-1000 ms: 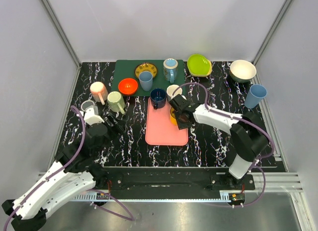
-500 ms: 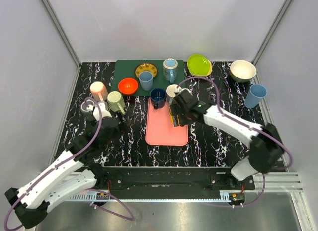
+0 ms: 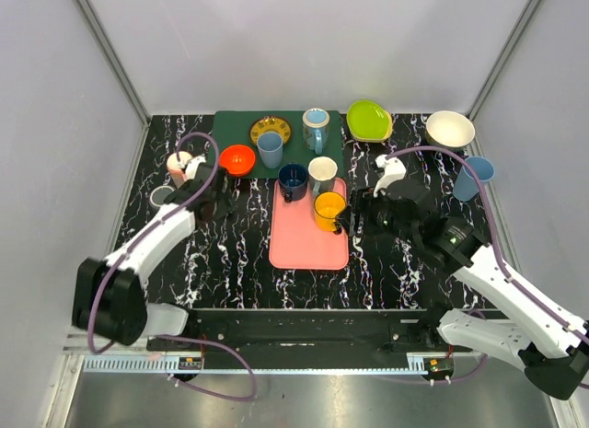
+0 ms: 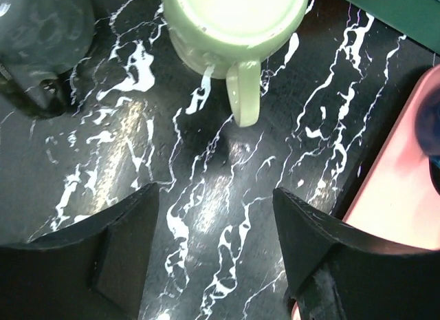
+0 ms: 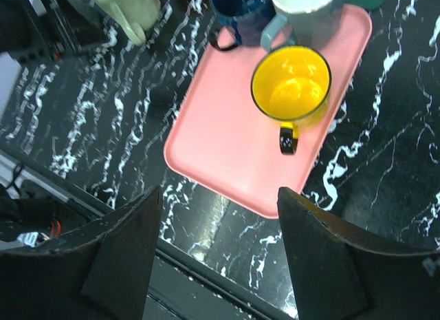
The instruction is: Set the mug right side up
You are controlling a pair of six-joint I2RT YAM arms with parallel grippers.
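A yellow mug stands mouth up on the pink tray, its black handle toward the near side. My right gripper hangs open to its right, apart from it, nothing between the fingers. In the left wrist view a pale green mug sits on the black marble with its flat base up and its handle pointing at my left gripper. That gripper is open just short of the handle and covers the green mug from above.
A dark blue mug and a white mug crowd the tray's far end. A pink mug and a grey mug stand left of my left gripper. The green mat holds an orange bowl, cups and a plate.
My right gripper has opened, left the yellow mug upright on the tray and drawn back to the right. My left arm has swung forward to the green mug.
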